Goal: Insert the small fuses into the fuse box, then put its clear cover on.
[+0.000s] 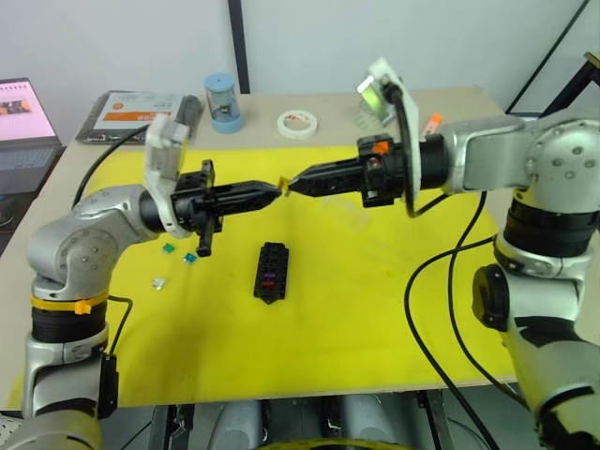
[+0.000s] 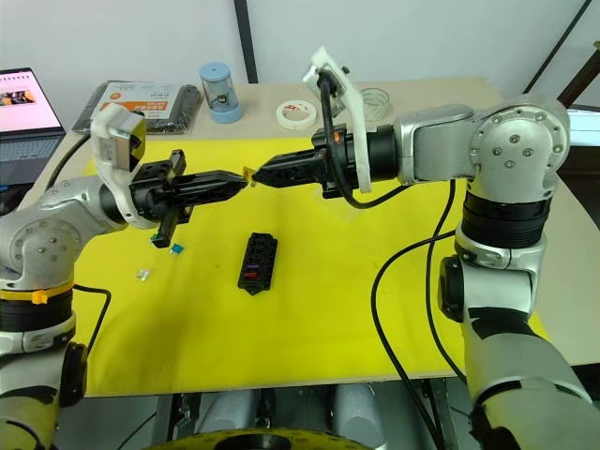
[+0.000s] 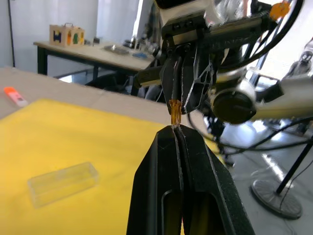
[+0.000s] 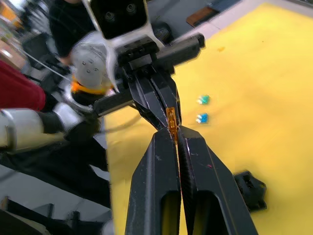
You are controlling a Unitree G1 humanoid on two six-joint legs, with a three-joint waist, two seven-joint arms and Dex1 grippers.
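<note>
Far left, beyond the mat: an open laptop with a pink screen, text too small to read. Next to it a flat black packet with an orange-and-white label; the writing is not legible. A blue cylindrical container stands just right of the packet.

On the yellow mat, near its left edge: a clear fuse lies alone, with a green fuse and a teal fuse close together a little beyond it.

Left gripper is held above the mat, pointing right, fingers pressed together on one end of a tan fuse. The left wrist view shows the amber chip standing out from the closed tips.

Fuse box lies flat on the mat below the two grippers, apart from both. Red and purple fuses show in its slots.

Right gripper points left and meets the left one tip to tip, its fingers also closed on the same tan fuse, at the opposite end; the right wrist view shows the chip pinched between both pairs of tips.

White tape roll with a red mark sits on the bare table behind the grippers; mark unreadable.

Clear cover lies on its side on the mat under the right arm, untouched. An orange-and-white marker lies on the table beyond.
</note>
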